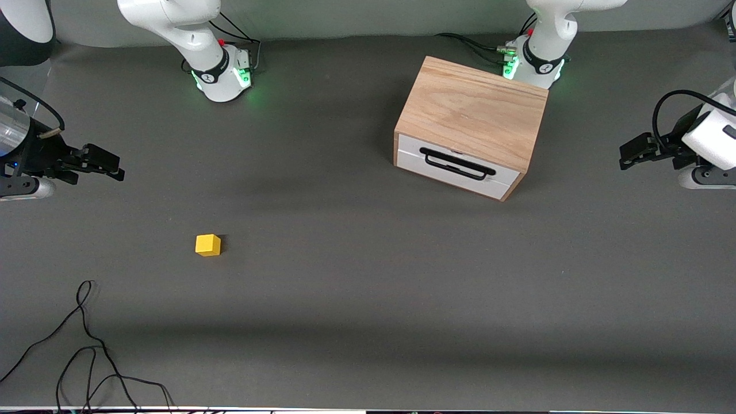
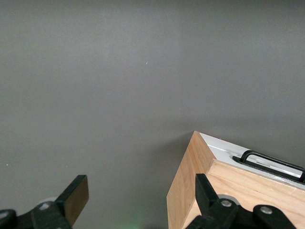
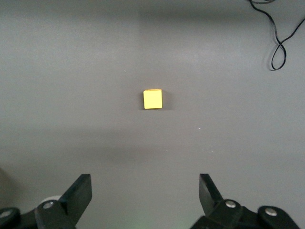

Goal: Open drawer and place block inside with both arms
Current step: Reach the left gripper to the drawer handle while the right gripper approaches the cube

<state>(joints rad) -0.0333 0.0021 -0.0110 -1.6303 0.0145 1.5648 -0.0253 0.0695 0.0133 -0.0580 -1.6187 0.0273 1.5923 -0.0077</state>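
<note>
Drawer [image 1: 460, 168] with white front and black bar handle is seen closed.
Small yellow cube [image 1: 207, 245] is left on grey table [image 1: 356, 287]; left gripper [image 1: 632, 154] and right gripper [image 1: 109, 164] are held spread, raised at the table's ends.

A robotics laboratory bench is shown. A flat table covered in plain dark grey matting [image 1: 368, 299] is flanked by two white jointed robot arm bases with green indicator lights [image 1: 221, 72] [image 1: 532, 60], mounted directly on the surface and fed by black cables. A loose black cable [image 1: 86, 351] is left trailing on the matting at the right arm's end. Only test props are laid out: a light oak-grain box cabinet [image 1: 471, 112] and a small bright yellow cube [image 1: 207, 245].
</note>
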